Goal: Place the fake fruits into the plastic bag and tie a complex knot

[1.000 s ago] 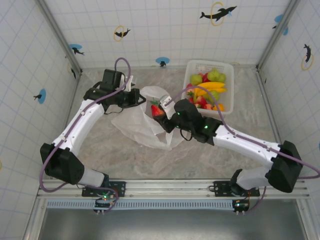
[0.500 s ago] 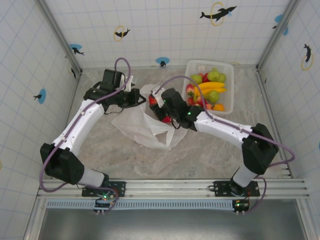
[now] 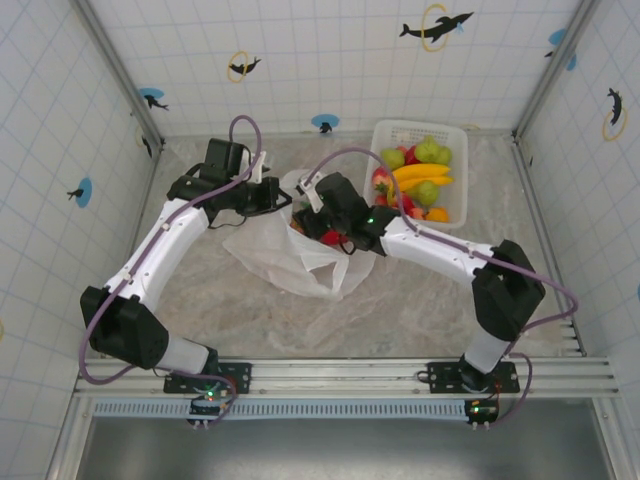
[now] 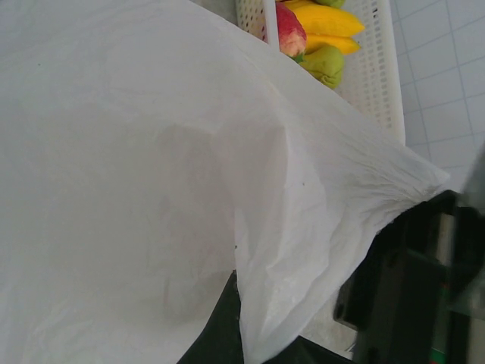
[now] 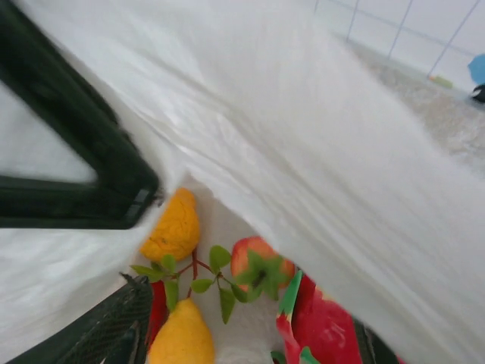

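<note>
The right claw (image 3: pixel 318 222) hangs over the bag's (image 3: pixel 285 265) mouth with its jaws apart, gripping nothing. Below it in the bag lie an orange (image 5: pixel 176 224), a yellow fruit (image 5: pixel 182 334) and a red fruit (image 5: pixel 322 330), with film crowding close overhead. Across the mouth, the left claw (image 3: pixel 277 197) is closed on the bag's rim. More fruits (image 3: pixel 420 180) fill the basket (image 3: pixel 418 124) just beyond the right claw. Bare table (image 3: pixel 400 310) lies nearer.

Top camera high at near edge, looking down over whole desk (image 3: pixel 420 310); both wrist cameras tight against the plastic bag (image 3: pixel 285 262) seen mid-desk, left one also glimpsing basket (image 4: pixel 375 68).
</note>
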`<state>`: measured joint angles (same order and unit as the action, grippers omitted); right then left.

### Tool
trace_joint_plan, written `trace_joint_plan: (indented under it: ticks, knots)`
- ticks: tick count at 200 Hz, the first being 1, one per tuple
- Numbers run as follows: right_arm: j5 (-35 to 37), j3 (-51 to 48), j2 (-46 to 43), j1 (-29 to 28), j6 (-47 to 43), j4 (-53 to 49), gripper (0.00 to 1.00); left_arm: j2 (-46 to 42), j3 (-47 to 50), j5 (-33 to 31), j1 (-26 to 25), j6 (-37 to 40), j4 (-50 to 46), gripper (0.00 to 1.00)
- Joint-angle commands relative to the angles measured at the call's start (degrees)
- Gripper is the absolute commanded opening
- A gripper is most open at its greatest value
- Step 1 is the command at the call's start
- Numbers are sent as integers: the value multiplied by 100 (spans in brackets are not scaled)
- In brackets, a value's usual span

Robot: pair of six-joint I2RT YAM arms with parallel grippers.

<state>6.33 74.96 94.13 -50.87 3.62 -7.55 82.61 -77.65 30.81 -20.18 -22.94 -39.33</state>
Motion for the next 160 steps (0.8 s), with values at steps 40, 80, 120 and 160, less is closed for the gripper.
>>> trace_joint_plan:
  ticks: [40, 80, 120, 160]
  knots:
    - [-1502, -614, -1788, 304, 214, -714, 69, -49, 27, -46, 17, 1, -4, 0]
    - [-2657, -1094, -2920, 883, 709, -889, 70, -61, 36, -49, 14, 0, 4, 1]
    - [-3661, -1483, -3442, 1883, 438, -1599, 92, -63, 17, -31, 16, 2, -3, 0]
    - [-4264, -1490, -2921, 2126, -457, -2191, 88, -79, 4, -31, 19, 3, -4, 1]
